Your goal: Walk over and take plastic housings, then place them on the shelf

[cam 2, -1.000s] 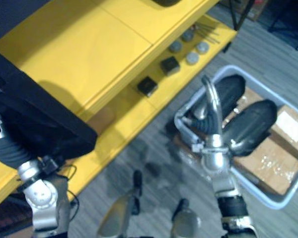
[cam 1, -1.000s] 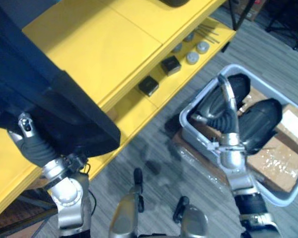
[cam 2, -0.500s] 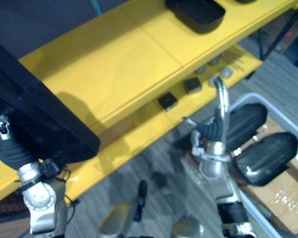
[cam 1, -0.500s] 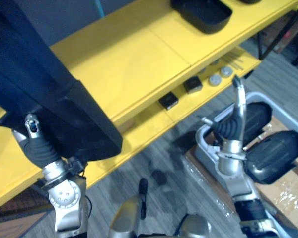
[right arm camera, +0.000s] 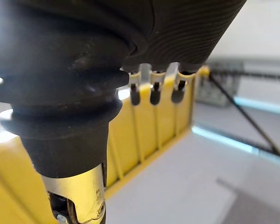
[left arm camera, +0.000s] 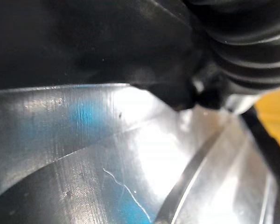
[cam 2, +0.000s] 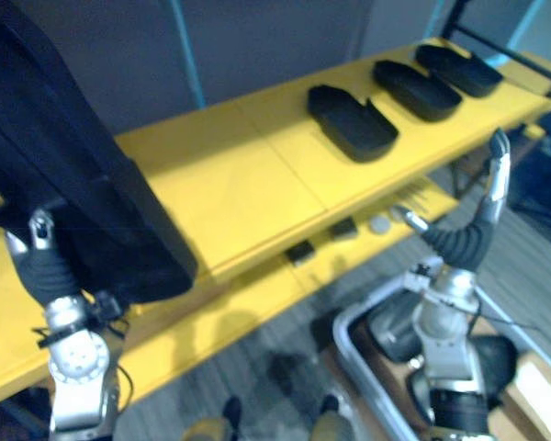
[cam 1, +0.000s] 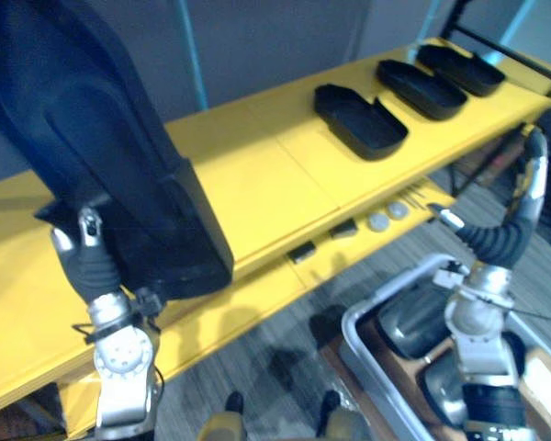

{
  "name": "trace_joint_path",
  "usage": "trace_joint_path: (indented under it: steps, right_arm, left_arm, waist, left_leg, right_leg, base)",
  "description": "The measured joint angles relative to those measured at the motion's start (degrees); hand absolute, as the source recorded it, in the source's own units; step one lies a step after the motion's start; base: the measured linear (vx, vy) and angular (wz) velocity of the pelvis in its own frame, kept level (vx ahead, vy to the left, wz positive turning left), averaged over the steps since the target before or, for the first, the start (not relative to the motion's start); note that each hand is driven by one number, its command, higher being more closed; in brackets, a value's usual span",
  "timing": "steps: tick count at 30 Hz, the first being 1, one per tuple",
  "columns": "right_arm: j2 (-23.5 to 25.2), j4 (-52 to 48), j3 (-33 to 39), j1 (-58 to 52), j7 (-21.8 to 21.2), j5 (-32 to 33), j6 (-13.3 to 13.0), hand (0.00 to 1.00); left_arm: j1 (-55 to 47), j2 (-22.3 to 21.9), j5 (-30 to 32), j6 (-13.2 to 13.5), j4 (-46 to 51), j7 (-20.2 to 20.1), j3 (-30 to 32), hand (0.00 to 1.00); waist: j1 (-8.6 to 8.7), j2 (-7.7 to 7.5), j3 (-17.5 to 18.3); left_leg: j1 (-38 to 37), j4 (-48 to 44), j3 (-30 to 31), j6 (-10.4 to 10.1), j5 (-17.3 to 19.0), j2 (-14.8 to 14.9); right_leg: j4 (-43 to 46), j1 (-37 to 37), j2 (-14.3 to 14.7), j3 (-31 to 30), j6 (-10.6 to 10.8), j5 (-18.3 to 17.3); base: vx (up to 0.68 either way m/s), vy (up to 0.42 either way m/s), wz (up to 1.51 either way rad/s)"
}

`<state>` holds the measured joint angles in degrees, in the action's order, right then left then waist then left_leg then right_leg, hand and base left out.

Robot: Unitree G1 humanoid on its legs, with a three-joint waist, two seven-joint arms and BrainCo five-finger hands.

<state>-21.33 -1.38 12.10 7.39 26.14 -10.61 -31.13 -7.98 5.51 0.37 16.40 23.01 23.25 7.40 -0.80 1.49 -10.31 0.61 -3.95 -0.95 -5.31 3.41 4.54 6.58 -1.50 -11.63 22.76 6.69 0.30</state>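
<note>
Well, in the left eye view the big black housing (cam 1: 101, 156) stands on end over the left part of the yellow shelf (cam 1: 248, 175). Its long axis runs upward and leans off to the left, and its broad lower end is at the top board's front edge; whether it touches the board I cannot tell. The left hand (cam 1: 84, 262) sits under that lower end with its ribbed cover showing, and its fingers are closed on the plastic. Toward the right end of the top board lie three shallow black housings (cam 1: 360, 119), tray-like, flat on the board, side by side and apart. On the lower board are small black blocks (cam 1: 301, 251) and grey discs (cam 1: 377, 221). The right hand (cam 1: 531, 175) is held up beside the shelf's right end, with a grey bin (cam 1: 354, 312) below its arm holding rounded dark housings (cam 1: 409, 317). The right eye view adds that hand's thumb, held out sideways from straight upright fingers (cam 2: 499, 163) that hold nothing. The left wrist view brings the held housing's surface up close: smooth and glossy, with fine scratches and pale reflections, next to the ribbed cover. The right wrist view shows that hand's fingers in a straight row, with the shelf's yellow boards and the grey wall (right arm camera: 200, 177) beyond.
</note>
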Motion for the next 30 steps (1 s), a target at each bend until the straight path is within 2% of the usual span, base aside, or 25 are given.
trace_joint_path:
  steps: [1, 3, 6, 9, 13, 16, 19, 21, 22, 25, 27, 28, 30]
  right_arm:
    - [0.05, 0.03, 0.33, -0.04, -1.89, 2.74, -0.21, 0.00]
    - [0.34, -0.45, 0.40, -0.03, -6.00, 6.16, -2.75, 0.00]
    - [2.66, -2.70, -0.43, 0.54, -14.14, 14.98, -5.08, 0.00]
    - [5.98, -2.83, -4.47, 4.55, -19.91, 22.32, -5.64, 0.00]
    - [7.93, -2.91, -9.34, 5.62, -22.94, 22.03, -5.34, 0.00]
    - [8.43, -2.90, -11.24, 5.51, -23.60, 18.77, -3.45, 0.00]
    - [8.54, -2.89, -11.25, 4.11, -23.53, 16.58, -0.80, 0.00]
    - [8.46, -3.24, -11.04, 1.46, -24.69, 16.63, 3.32, 0.00]
    - [8.46, -3.26, -11.03, 0.71, -25.07, 16.64, 4.41, 0.00]
    - [8.04, -5.32, -9.75, -4.88, -27.65, 18.69, 9.25, 0.00]
    - [8.01, -6.02, -7.39, -8.06, -28.54, 22.36, 11.90, 0.00]
    - [8.04, -6.22, -6.55, -9.05, -28.85, 23.55, 12.55, 0.00]
    - [8.87, -7.05, -4.04, -13.54, -30.99, 27.19, 15.47, 0.00]
  left_arm:
    - [0.03, 0.06, 0.09, 0.01, 0.35, -0.51, -0.29, 1.00]
    - [0.03, 0.32, 0.08, 0.05, 1.30, -1.10, -0.29, 1.00]
    - [-0.22, 0.92, 0.31, -0.06, 2.15, -1.32, -0.20, 1.00]
    - [-1.84, 0.89, 0.78, -1.68, 2.15, -2.13, 0.45, 1.00]
    - [-2.85, 0.92, 2.47, -1.99, 2.18, -3.34, 1.58, 1.00]
    - [-3.16, 1.45, 2.31, -1.99, 2.18, -7.80, 3.20, 1.00]
    - [-3.09, 4.12, 2.08, -2.13, 2.10, -12.88, 2.47, 1.00]
    - [-1.19, 6.54, 0.38, -2.66, -0.03, -16.72, 0.28, 1.00]
    - [-0.24, 7.12, -0.30, -2.86, -1.33, -17.45, -0.33, 1.00]
    - [7.32, 9.80, -0.57, -6.95, -11.61, -18.17, -2.48, 1.00]
    - [13.99, 12.64, -3.37, -11.53, -21.67, -17.31, -2.14, 1.00]
    - [15.87, 13.31, -4.57, -12.73, -24.66, -17.03, -1.69, 1.00]
    - [22.72, 16.15, -8.03, -18.05, -36.12, -14.14, -0.03, 1.00]
  waist:
    - [0.01, 0.44, 0.27]
    - [-0.19, 0.29, 0.38]
    - [-1.72, -1.38, 1.60]
    - [-2.08, -2.02, 1.91]
    - [-3.30, -2.19, 2.12]
    - [-3.39, -2.21, 2.13]
    - [-3.04, -2.38, 2.16]
    - [-2.18, -2.71, 2.79]
    - [-1.58, -2.65, 2.82]
    - [0.91, -1.51, 3.75]
    - [3.13, -0.76, 4.31]
    - [3.66, -0.68, 4.36]
    - [6.15, -0.62, 4.40]
  left_leg:
    - [-1.48, 0.66, -1.73, 0.14, -0.52, 0.15]
    - [-3.68, 1.85, -2.15, 0.40, -0.94, -0.22]
    - [-3.61, 2.55, -1.92, 0.29, -1.26, -0.90]
    - [-5.44, 4.56, -1.88, 0.07, -2.37, -1.45]
    - [-6.75, 5.71, -1.91, 0.16, -2.71, -1.44]
    - [-6.98, 8.11, -1.96, 0.44, -4.53, -1.69]
    - [-7.11, 8.55, -3.14, 0.51, -4.85, -1.81]
    - [-6.64, 8.85, -6.76, 0.43, -4.52, -1.64]
    - [-6.62, 8.85, -8.00, 0.44, -4.52, -1.43]
    - [-6.69, 8.85, -12.67, 0.56, -4.85, -0.74]
    - [-6.71, 8.84, -15.70, 0.50, -4.87, -0.11]
    - [-6.74, 8.84, -16.52, 0.42, -4.92, 0.08]
    - [-7.31, 8.83, -19.71, 0.29, -4.84, 0.88]
  right_leg:
    - [0.01, -1.87, -0.04, 1.23, -0.15, -0.10]
    - [0.10, -4.68, -0.44, 2.47, -0.46, -0.33]
    - [0.28, -4.63, -0.90, 2.85, -0.90, -0.74]
    - [0.15, -6.50, -1.26, 4.05, -1.09, -0.90]
    - [0.15, -7.77, -1.26, 4.04, -1.89, -1.53]
    - [-0.02, -7.61, -1.36, 3.99, -1.75, -2.09]
    - [-0.52, -7.51, -1.38, 3.32, -1.33, -2.53]
    - [-1.55, -6.22, -1.29, 0.58, -0.26, -2.86]
    - [-1.82, -5.96, -1.19, 0.09, 0.23, -2.55]
    - [-2.40, -3.57, -0.37, -3.86, 0.82, -1.23]
    - [-3.52, -2.03, 0.67, -6.82, 0.42, 0.20]
    - [-3.98, -1.77, 0.93, -7.49, 0.41, 0.61]
    - [-5.21, -0.52, 2.18, -10.49, -0.10, 1.95]
  base:
    - [0.18, -0.017, 0.59]
    - [0.12, 0.015, 0.45]
    - [0.08, 0.031, 0.19]
    - [0.04, 0.012, 0.24]
    - [-0.03, 0.001, 0.12]
    - [-0.08, -0.011, 0.15]
    - [-0.11, -0.008, -0.13]
    - [-0.12, 0.010, -0.45]
    - [-0.05, 0.003, -0.53]
    - [-0.06, 0.013, -0.61]
    - [-0.01, 0.006, -0.76]
    - [-0.01, -0.002, -0.64]
    - [0.00, -0.015, -0.69]
